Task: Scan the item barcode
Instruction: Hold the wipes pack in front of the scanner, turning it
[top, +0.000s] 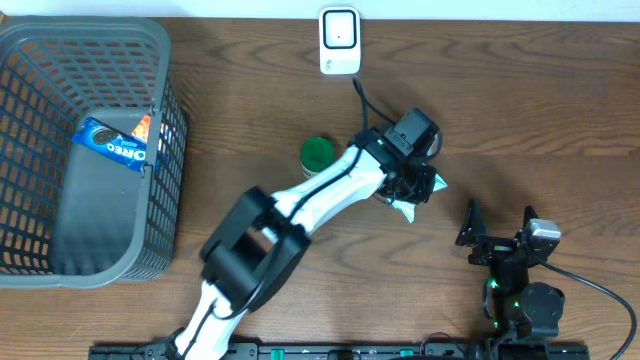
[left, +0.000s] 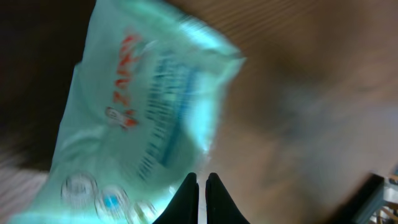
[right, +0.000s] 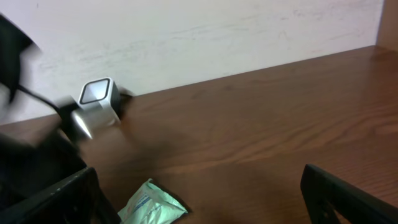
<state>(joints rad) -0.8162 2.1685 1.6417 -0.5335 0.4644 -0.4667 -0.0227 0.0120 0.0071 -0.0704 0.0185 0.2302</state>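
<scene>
Right of table centre, about 3 o'clock from the green-topped tub (top: 317, 152), my left pincer (top: 412, 190) sits over the pale mint packet (top: 408, 208).

Left pincer: jaws together, nipped on the packet's near edge as far as the left wrist view shows. The fingers (left: 191, 196) meet at 6 o'clock of the packet (left: 143, 106).

Packet orientation, left wrist view: the long axis runs from my fingers at 6 o'clock up towards 12 to 1 o'clock. Red and blue print runs along that axis on the face turned to the camera. Print is blurred; I cannot make out a barcode.

Overhead, only two corners of the packet show, at 3 and 5 o'clock of the pincer, so I cannot tell the axis there.

Scanner (top: 339, 40): at 11 o'clock from the packet, well apart, against the table's (top: 520, 110) far edge.

Right pincer (top: 498, 228): jaws wide apart, nothing between them, at 4 o'clock from the packet.

Basket (top: 170, 120) at far 9 o'clock, with an Oreo pack (top: 115, 143) inside.
</scene>
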